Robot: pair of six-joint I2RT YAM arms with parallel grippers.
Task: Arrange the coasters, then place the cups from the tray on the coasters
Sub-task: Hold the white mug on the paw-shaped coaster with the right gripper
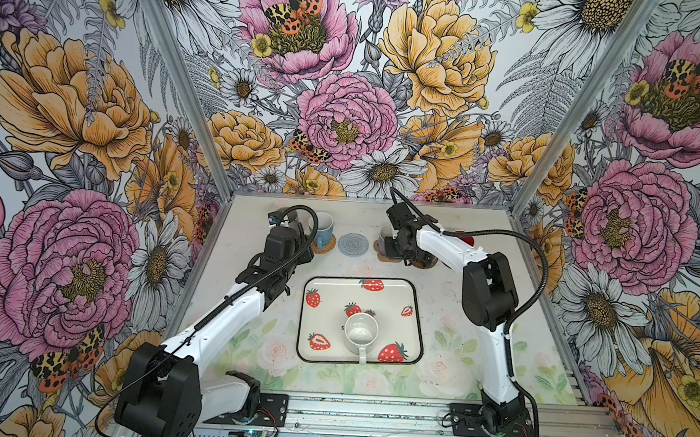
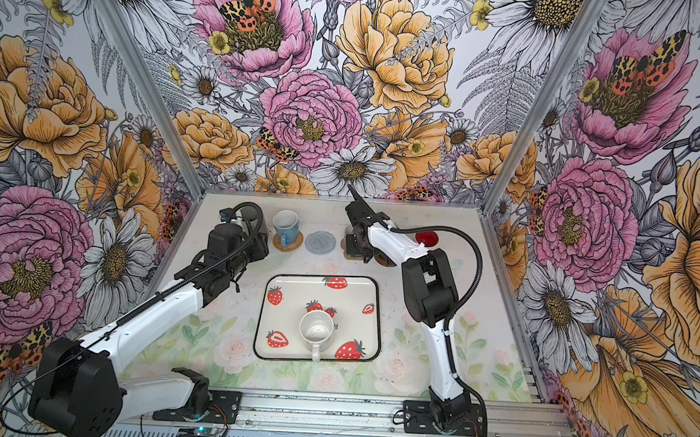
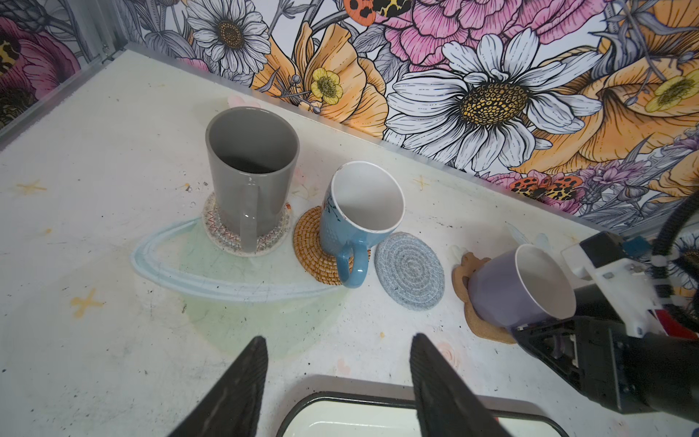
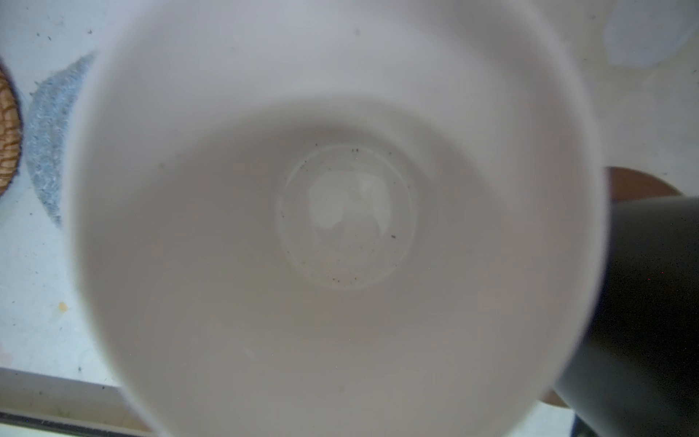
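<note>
Right gripper (image 1: pixel 394 249) is at the lilac mug (image 3: pixel 507 291), which is on the paw-shaped coaster (image 3: pixel 469 265) at 1 o'clock of the tray (image 1: pixel 414 298). Can't tell if my jaws clamp it or are parted; my wrist view shows only the mug's inside. Left gripper (image 3: pixel 338 378) is half-wide and empty, at 11 o'clock of the tray.

Risks:
- The lilac mug looks off-centre on the lobed coaster, so letting go could leave it rocking.
- The black mug (image 4: pixel 643 302) is just beside it at 3 o'clock, and backing out may knock it.
- The white mug (image 1: pixel 360 332) is on the tray, handle to 6 o'clock. Its likely spot is the bare grey woven coaster (image 3: pixel 410 270), and the light blue mug (image 3: pixel 355 219) handle is near: clip hazard.

Writing: only "s" or "y" beside the white mug in the top views. No brands.
</note>
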